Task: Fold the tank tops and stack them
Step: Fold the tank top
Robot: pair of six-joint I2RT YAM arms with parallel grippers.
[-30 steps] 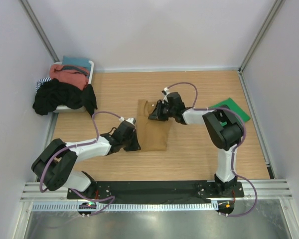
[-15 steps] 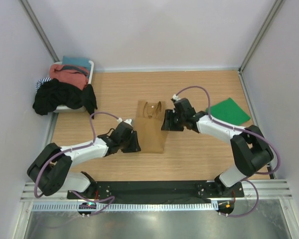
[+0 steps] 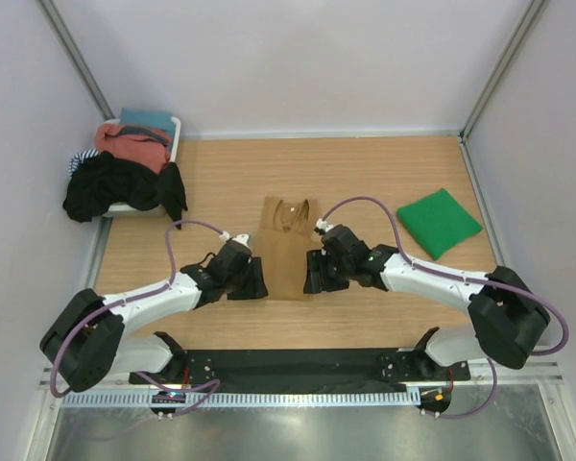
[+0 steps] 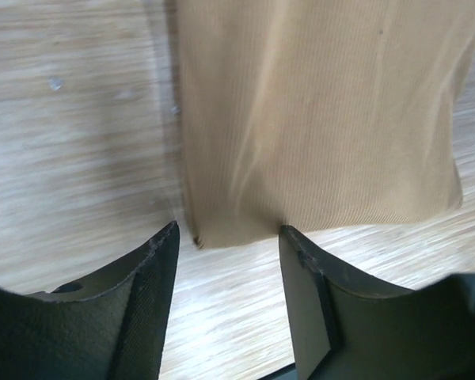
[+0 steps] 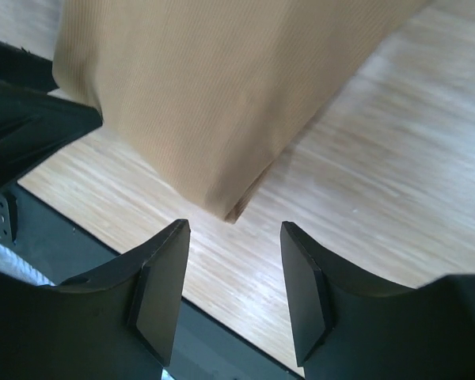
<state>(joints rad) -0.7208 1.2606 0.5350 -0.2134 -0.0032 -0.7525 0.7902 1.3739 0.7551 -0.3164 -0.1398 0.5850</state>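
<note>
Now | tan tank top (image 3: pixel 287 257) — near hem corners | parted jaws at each

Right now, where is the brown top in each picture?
Top external: brown tank top lies mid-table, straps pointing away.
Left wrist: brown tank top fills the upper right.
Right wrist: brown tank top fills the upper left.
Shared landmark: the wooden table beneath it.

Wooden table (image 3: pixel 365 163), white bin (image 3: pixel 177 131) far left, heaped black and coral clothes (image 3: pixel 115 184)
</note>
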